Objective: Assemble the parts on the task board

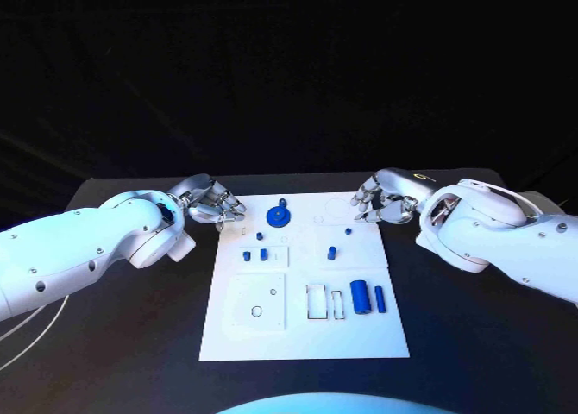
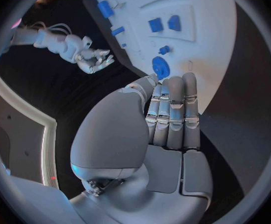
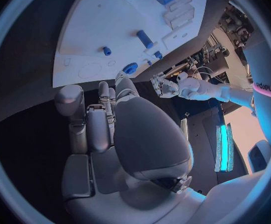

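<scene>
Task board [image 1: 246, 332] lies mid-frame on the tabletop; blue gear [image 1: 279, 216] stands near its upper edge. Left robot hand [image 1: 209, 202] and right robot hand [image 1: 381, 200] both empty, fingers curled. Gear looks light, rigid, slippery: pinch its central knob

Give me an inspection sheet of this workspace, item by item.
Surface: black table, white task board in the middle.
Job's things: blue gear at the board's far end; large blue cylinder and slim blue bar side by side at the near right; small blue pieces mid-board.
Clutter: nothing seen.
Hands: left hand and right hand at the board's far corners, fingers curled, holding nothing.
Cables: pale cable beside the left arm.
Surroundings: dark backdrop.
</scene>
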Robot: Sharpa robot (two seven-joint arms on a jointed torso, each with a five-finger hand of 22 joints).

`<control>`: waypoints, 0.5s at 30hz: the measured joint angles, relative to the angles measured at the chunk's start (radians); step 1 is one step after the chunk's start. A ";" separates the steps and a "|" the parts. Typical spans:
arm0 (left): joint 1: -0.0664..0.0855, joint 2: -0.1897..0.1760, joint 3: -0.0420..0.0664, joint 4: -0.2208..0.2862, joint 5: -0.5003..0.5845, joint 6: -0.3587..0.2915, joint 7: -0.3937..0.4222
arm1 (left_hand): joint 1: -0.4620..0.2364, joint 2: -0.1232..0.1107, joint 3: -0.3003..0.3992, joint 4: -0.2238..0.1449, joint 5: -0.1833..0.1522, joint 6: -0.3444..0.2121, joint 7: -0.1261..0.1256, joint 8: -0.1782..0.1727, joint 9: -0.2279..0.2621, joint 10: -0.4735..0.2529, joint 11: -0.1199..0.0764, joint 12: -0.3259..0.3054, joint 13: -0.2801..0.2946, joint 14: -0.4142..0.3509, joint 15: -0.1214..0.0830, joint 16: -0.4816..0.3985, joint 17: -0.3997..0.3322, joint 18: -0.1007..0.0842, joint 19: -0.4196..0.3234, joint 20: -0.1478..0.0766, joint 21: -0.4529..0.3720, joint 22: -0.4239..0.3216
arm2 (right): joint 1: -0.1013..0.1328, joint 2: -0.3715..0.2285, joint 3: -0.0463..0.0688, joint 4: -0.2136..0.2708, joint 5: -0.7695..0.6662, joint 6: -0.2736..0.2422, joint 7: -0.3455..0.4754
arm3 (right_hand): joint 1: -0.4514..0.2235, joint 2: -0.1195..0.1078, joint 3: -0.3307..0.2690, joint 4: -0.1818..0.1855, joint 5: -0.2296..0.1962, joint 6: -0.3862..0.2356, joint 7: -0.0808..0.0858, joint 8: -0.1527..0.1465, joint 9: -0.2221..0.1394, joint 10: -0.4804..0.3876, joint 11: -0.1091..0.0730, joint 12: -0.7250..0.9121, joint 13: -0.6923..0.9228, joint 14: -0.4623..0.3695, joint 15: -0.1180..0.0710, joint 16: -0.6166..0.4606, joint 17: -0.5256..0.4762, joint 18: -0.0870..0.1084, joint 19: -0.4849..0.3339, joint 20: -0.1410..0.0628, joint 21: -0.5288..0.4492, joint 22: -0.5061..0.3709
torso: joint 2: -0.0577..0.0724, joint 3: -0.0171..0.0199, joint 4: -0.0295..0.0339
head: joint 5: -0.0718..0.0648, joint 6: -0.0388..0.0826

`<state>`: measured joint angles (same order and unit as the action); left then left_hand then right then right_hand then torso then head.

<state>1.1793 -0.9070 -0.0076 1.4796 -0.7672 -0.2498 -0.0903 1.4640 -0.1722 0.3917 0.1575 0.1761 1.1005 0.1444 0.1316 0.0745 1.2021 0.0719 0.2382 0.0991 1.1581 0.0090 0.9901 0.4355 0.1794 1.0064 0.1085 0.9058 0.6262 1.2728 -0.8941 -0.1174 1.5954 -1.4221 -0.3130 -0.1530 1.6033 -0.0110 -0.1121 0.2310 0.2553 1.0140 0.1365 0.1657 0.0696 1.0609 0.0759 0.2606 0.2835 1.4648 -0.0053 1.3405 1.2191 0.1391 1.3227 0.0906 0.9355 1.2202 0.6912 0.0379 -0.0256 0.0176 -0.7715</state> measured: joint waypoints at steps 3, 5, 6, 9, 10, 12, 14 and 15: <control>0.000 -0.014 0.000 0.027 0.166 -0.018 0.025 | -0.003 0.003 0.000 0.000 0.000 0.000 0.000 0.000 0.000 0.000 0.000 0.000 0.000 0.000 0.000 -0.015 -0.008 0.000 0.003 -0.003 -0.015 -0.010 | -0.013 0.018 -0.001 -0.011 -0.071 0.027 -0.013 | -0.008 -0.007 0.000 0.007 0.000 0.006 0.001 -0.008 0.000 0.006 0.003 -0.013 -0.021 0.000 0.000 0.004 0.002 0.000 0.007 0.000 0.004 0.004 | 0.001 0.0000 0.0009 | -0.010 0.003; 0.000 -0.020 0.000 0.045 0.273 -0.030 0.045 | -0.004 0.004 0.000 0.000 0.000 0.000 0.000 0.000 0.000 0.000 0.000 0.000 0.000 0.000 0.000 -0.019 -0.012 0.000 0.003 -0.003 -0.017 -0.015 | -0.023 0.030 -0.002 -0.018 -0.115 0.043 -0.020 | -0.015 -0.015 -0.005 0.012 0.000 0.006 0.001 -0.010 -0.001 0.009 0.005 -0.015 -0.030 0.003 0.003 0.004 0.002 -0.010 0.007 0.000 0.004 0.006 | 0.001 0.0000 0.0019 | -0.017 0.005; 0.000 -0.022 0.000 0.051 0.312 -0.035 0.054 | -0.004 0.004 0.000 0.000 0.000 0.000 0.000 0.000 0.000 0.000 0.000 0.000 0.000 0.000 0.000 -0.025 -0.014 0.000 0.003 -0.003 -0.023 -0.018 | -0.027 0.034 -0.003 -0.022 -0.132 0.049 -0.023 | -0.015 -0.015 -0.005 0.012 0.000 0.008 0.003 -0.010 -0.001 0.009 0.005 -0.018 -0.032 0.003 0.003 0.004 0.002 -0.013 0.007 0.000 0.004 0.008 | 0.002 0.0000 0.0026 | -0.021 0.006; 0.000 -0.026 0.000 0.066 0.422 -0.051 0.082 | -0.008 0.008 0.000 0.000 0.000 -0.003 0.003 0.000 -0.002 0.000 0.000 -0.007 0.000 0.000 0.000 -0.031 -0.017 0.000 0.003 -0.003 -0.032 -0.024 | -0.035 0.048 -0.003 -0.032 -0.174 0.064 -0.032 | -0.016 -0.016 -0.001 0.016 0.006 0.013 0.008 -0.013 -0.001 0.012 0.009 -0.025 -0.045 0.003 0.003 0.010 0.007 -0.016 0.014 0.004 0.019 0.017 | 0.002 0.0000 0.0045 | -0.030 0.006; 0.000 -0.027 -0.001 0.069 0.449 -0.054 0.091 | -0.008 0.008 0.000 0.000 0.000 -0.007 0.006 0.000 -0.003 -0.004 0.004 -0.009 0.000 0.000 0.000 -0.034 -0.019 0.000 0.003 -0.003 -0.034 -0.026 | -0.036 0.053 -0.003 -0.036 -0.185 0.068 -0.035 | -0.016 -0.016 0.002 0.019 0.013 0.015 0.010 -0.013 -0.001 0.012 0.009 -0.029 -0.050 0.003 0.003 0.010 0.008 -0.016 0.016 0.002 0.022 0.019 | 0.002 -0.0001 0.0045 | -0.031 0.006; 0.000 -0.029 -0.001 0.077 0.508 -0.062 0.112 | -0.008 0.008 0.000 0.000 0.000 -0.009 0.009 0.000 -0.003 -0.006 0.006 -0.010 0.000 0.000 0.000 -0.034 -0.020 0.000 0.003 -0.003 -0.039 -0.029 | -0.039 0.061 -0.003 -0.040 -0.205 0.075 -0.040 | -0.014 -0.017 0.005 0.022 0.026 0.015 0.010 -0.016 -0.001 0.012 0.009 -0.029 -0.058 0.003 0.003 0.010 0.011 -0.016 0.019 0.006 0.028 0.024 | 0.003 -0.0006 0.0038 | -0.031 0.005; 0.000 -0.030 -0.001 0.083 0.552 -0.068 0.131 | -0.008 0.008 0.000 0.000 0.000 -0.009 0.009 0.000 -0.003 -0.006 0.006 -0.010 0.000 0.000 0.000 -0.038 -0.020 0.000 0.003 -0.003 -0.039 -0.030 | -0.041 0.067 -0.003 -0.043 -0.219 0.078 -0.044 | -0.012 -0.020 0.013 0.022 0.041 0.019 0.014 -0.019 -0.001 0.018 0.011 -0.036 -0.068 0.003 0.003 0.015 0.014 -0.016 0.020 0.006 0.036 0.030 | 0.003 -0.0007 0.0032 | -0.031 0.004; 0.000 -0.031 -0.001 0.085 0.568 -0.070 0.138 | -0.008 0.008 0.000 0.000 0.000 -0.009 0.009 0.000 -0.003 -0.006 0.006 -0.010 0.000 0.000 0.000 -0.038 -0.020 0.000 0.003 -0.003 -0.039 -0.030 | -0.043 0.069 -0.003 -0.044 -0.226 0.080 -0.046 | -0.012 -0.020 0.013 0.022 0.046 0.020 0.015 -0.019 -0.001 0.020 0.009 -0.036 -0.071 0.003 0.003 0.016 0.017 -0.016 0.027 0.006 0.043 0.033 | 0.003 -0.0006 0.0029 | -0.031 0.003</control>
<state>1.1794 -0.9376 -0.0082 1.5646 -0.1997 -0.3196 0.0477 1.4562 -0.1643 0.3917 0.1575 0.1761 1.0914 0.1534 0.1316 0.0712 1.1963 0.0776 0.2285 0.0990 1.1581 0.0090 0.9524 0.4152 0.1793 1.0097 0.1052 0.8671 0.5963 1.2302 -0.8246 -0.1203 1.5513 -1.6483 -0.2328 -0.1988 1.5916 -0.0311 -0.0988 0.2527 0.3012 1.0345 0.1517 0.1465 0.0688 1.0807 0.0846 0.2242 0.2122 1.4683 -0.0019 1.3561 1.2358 0.1232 1.3493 0.0963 0.9783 1.2532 0.6945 0.0373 -0.0227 -0.0134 -0.7682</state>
